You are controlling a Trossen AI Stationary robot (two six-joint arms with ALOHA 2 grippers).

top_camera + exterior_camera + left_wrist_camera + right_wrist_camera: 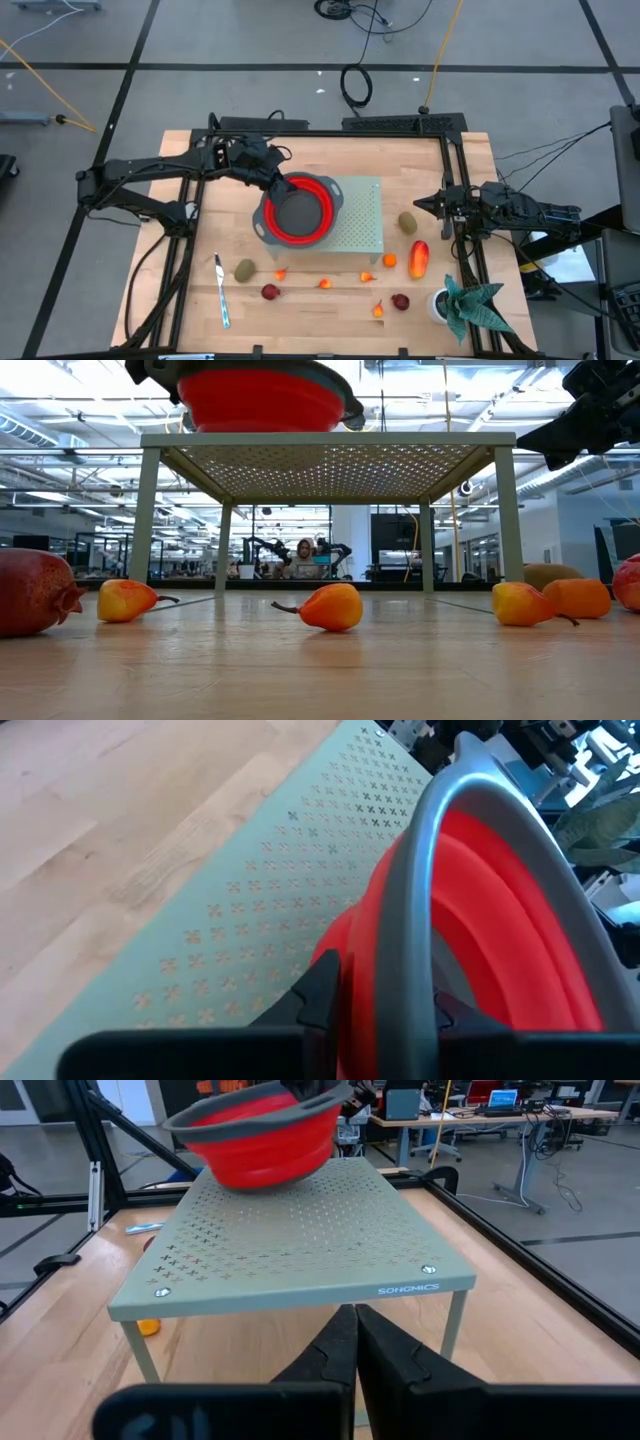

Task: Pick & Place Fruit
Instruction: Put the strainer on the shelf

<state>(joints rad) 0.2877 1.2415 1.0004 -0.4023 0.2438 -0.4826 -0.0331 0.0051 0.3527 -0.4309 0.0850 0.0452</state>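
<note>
High view: left gripper [272,176] sits at the 10 o'clock rim of the red bowl [297,210], which overlaps the 9 o'clock edge of the perforated shelf [362,215].
Left wrist view: left gripper part open around the bowl's grey rim [440,870], one finger on each side, a position the overhead picture hides.
Low view: bowl [265,398] tilted, partly lifted off the shelf top [330,440].
Right wrist view: right gripper [355,1335] with fingertips pressed together, empty, aimed at the shelf's near edge.
Right arm: waits at 3 o'clock on the counter [190,290].
Fruit: spread along the 6 o'clock side; kiwis [244,269] at 7 and 3 o'clock, long red-orange piece [418,258] at 4 o'clock.
Extras: knife [221,292] at 7 o'clock, potted plant [470,303] at 5 o'clock.
</note>
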